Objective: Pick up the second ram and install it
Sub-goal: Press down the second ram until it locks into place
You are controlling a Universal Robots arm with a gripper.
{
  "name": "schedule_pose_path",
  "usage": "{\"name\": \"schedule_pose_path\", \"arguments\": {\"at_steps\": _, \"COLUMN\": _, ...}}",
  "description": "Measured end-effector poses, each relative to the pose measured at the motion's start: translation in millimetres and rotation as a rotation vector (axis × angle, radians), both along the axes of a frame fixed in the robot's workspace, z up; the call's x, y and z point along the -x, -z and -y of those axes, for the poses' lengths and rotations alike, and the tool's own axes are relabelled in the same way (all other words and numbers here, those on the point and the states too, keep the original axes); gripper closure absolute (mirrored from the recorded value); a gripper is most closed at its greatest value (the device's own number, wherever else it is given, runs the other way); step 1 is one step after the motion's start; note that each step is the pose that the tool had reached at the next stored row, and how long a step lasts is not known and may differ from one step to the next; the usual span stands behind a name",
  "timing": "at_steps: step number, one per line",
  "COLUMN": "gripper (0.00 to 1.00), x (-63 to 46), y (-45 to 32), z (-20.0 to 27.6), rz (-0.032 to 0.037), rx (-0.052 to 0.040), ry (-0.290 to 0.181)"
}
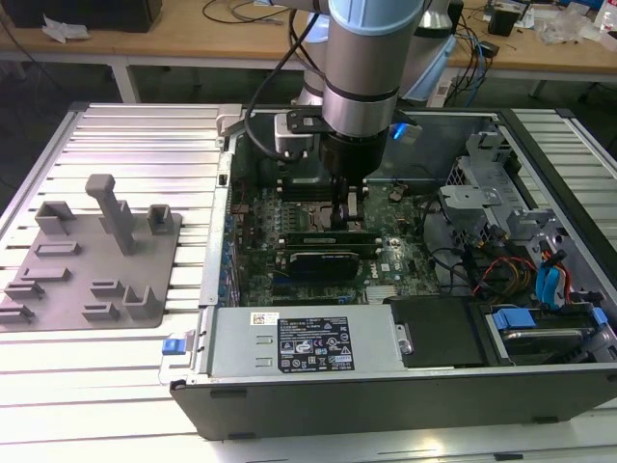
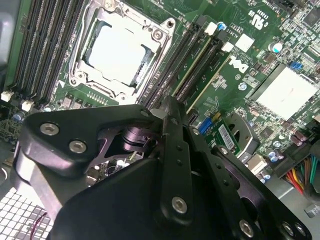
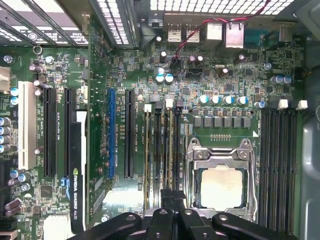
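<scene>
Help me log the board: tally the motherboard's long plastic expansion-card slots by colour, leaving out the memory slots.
White plastic expansion slot: 1
Black plastic expansion slots: 3
Blue plastic expansion slot: 1
Total: 5

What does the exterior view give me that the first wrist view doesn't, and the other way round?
Exterior view: the grey tray beside the computer case, the arm reaching into it, and the drive bays. First wrist view: the blue slot, the white slot and the rear ports up close. Both: the green board, the processor and the claw over the memory slots.
</scene>
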State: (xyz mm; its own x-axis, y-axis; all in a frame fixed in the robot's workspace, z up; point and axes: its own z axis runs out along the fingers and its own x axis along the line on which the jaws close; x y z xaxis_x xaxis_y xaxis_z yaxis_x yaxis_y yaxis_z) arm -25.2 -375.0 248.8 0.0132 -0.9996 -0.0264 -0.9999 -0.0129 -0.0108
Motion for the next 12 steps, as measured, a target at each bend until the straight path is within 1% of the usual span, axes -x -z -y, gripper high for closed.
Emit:
{"name": "schedule_pose_path", "arguments": {"at_steps": 2, "gripper": 0.92, "x": -8.4, "y": 0.1, "z": 0.0, "rz": 0.0001, "rx": -0.0002, "ry": 0.000}}
{"name": "schedule_pose_path", "arguments": {"at_steps": 4, "gripper": 0.92, "x": -11.9, "y": 0.2, "z": 0.0, "rz": 0.0001, "rx": -0.0002, "ry": 0.000}}
{"name": "schedule_pose_path", "arguments": {"at_steps": 10, "gripper": 0.92, "x": -41.5, "y": 2.8, "z": 0.0, "rz": 0.0001, "rx": -0.0001, "ry": 0.001}}
{"name": "schedule_pose_path", "arguments": {"at_steps": 12, "gripper": 0.92, "x": -47.0, "y": 3.6, "z": 0.0, "rz": 0.0001, "rx": -0.0001, "ry": 0.002}}
